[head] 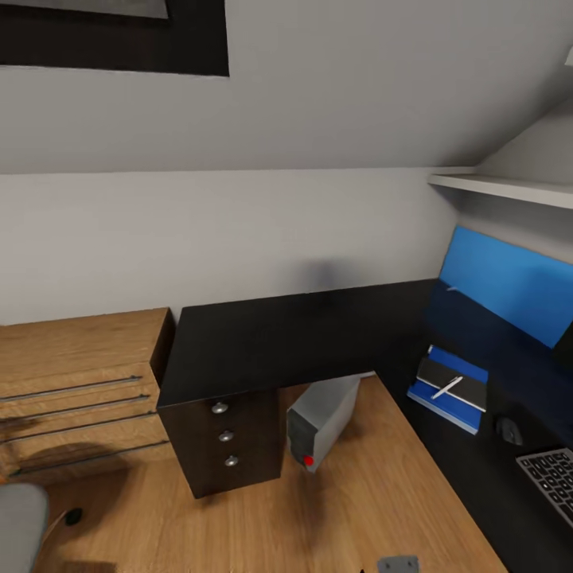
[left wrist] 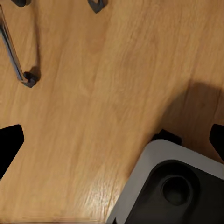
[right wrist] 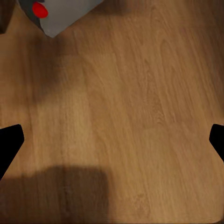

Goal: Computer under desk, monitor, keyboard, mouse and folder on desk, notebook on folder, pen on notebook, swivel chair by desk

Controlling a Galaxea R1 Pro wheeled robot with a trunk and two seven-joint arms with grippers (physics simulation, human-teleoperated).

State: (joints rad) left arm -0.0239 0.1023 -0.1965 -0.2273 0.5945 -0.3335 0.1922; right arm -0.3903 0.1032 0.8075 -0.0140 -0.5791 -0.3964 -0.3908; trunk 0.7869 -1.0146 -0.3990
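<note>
The desk (head: 302, 334) was my landmark: glossy black L-shaped top, dark drawers with three round silver knobs (head: 226, 435) under its near-left end. The computer (head: 322, 422) sat on the wood floor (head: 358, 493) under the desk, right beside the drawers, tilted, red dot on its front. On the desk's right wing lay the folder (head: 447, 402), blue, with the dark notebook (head: 452, 382) stacked on it and the pen (head: 446, 387) on top of that. Nearer along that wing was a small dark lump, probably the mouse (head: 509, 430), too blurred to be sure, then the keyboard (head: 553, 477) at the desk's near-right end. Behind them a blue panel stood at the desk, with just a dark edge, probably the monitor's, in front of it. A light-wood chest (head: 76, 390) stood touching the desk's left side. A grey padded bit, the swivel chair (head: 20, 525), sat well left of the desk.

My left gripper (left wrist: 112, 140) was spread wide, holding nothing, over floor, a chrome chair leg with caster (left wrist: 29, 79) and my base's grey corner (left wrist: 172, 186). My right gripper (right wrist: 112, 140) was spread wide too, empty, over floor near the computer's corner.
</note>
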